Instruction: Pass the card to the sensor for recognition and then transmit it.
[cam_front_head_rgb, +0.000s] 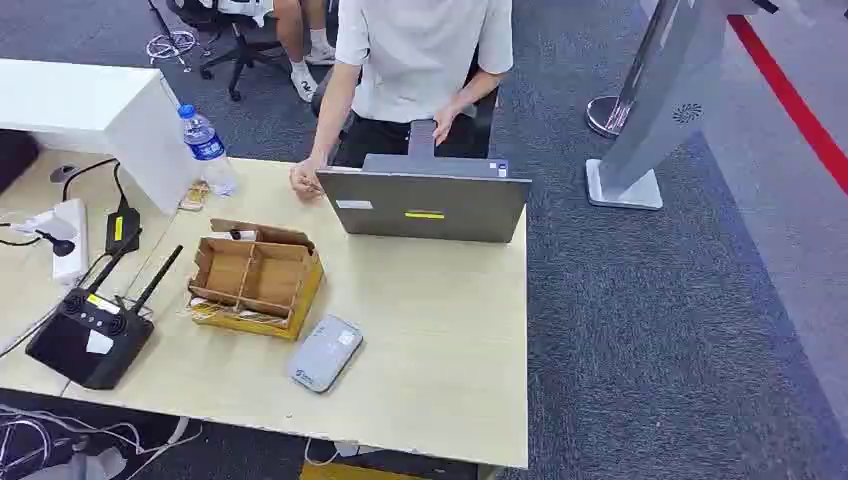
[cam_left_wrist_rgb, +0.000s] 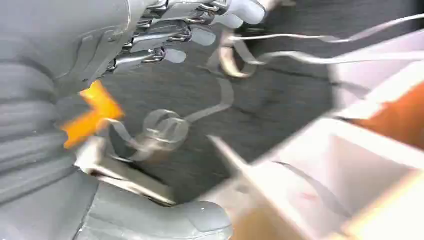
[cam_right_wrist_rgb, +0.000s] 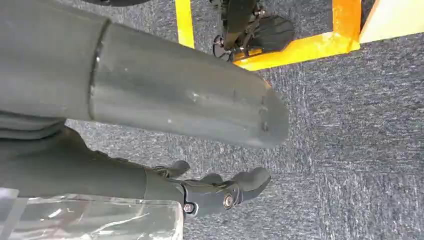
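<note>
Card sensor (cam_front_head_rgb: 325, 353) on table (cam_front_head_rgb: 440, 330); left hand (cam_left_wrist_rgb: 165, 35), right hand (cam_right_wrist_rgb: 220, 192) spread, empty.

Water bottle (cam_front_head_rgb: 207, 147) by white box (cam_front_head_rgb: 95, 110), grey laptop (cam_front_head_rgb: 425, 203), black controller (cam_front_head_rgb: 92, 335), person (cam_front_head_rgb: 420, 60) behind table (cam_front_head_rgb: 440, 340)

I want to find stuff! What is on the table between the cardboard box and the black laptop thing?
Nothing. In the head view, the table is bare wood between the cardboard box and the grey monitor. The grey card reader lies nearer the robot.
</note>
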